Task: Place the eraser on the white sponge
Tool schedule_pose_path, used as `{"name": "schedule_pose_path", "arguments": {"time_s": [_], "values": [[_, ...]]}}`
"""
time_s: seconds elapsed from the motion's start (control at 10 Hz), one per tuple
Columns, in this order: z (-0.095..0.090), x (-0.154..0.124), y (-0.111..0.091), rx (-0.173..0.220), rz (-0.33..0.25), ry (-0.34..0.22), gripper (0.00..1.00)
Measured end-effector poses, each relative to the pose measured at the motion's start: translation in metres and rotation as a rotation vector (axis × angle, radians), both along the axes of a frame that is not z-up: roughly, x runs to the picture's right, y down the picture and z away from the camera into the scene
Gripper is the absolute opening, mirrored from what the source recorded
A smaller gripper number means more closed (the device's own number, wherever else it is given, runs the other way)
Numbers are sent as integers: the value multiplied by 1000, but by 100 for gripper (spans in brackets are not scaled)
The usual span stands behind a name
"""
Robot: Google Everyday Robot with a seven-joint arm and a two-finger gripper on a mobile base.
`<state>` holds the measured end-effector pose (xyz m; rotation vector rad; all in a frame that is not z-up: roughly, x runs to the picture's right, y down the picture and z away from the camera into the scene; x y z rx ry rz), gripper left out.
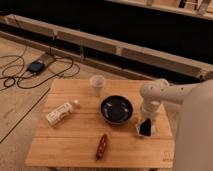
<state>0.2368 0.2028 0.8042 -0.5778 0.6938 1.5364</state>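
The eraser (pixel 145 127) is a black slab at the right side of the wooden table (pixel 75 140), just right of the dark bowl (pixel 116 109). It stands in my gripper (pixel 146 125), whose white arm (pixel 159 94) comes in from the right. A pale edge under and around the eraser may be the white sponge (pixel 139 131); most of it is hidden by the eraser and gripper. Whether the eraser touches it I cannot tell.
A white cup (pixel 97 85) stands at the back of the table. A white labelled bottle (pixel 61 113) lies at the left. A dark red elongated object (pixel 102 146) lies near the front edge. Cables and a dark box (pixel 36 66) lie on the floor at left.
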Motion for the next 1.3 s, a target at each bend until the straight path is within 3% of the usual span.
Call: {"name": "schedule_pose_path", "arguments": {"time_s": [0.2, 0.5, 0.7, 1.3], "values": [[-1, 2, 1, -9, 4, 2, 33], [-3, 5, 5, -19, 15, 4, 64], [-4, 7, 9, -24, 21, 6, 80], [-8, 9, 5, -10, 29, 6, 80]]}}
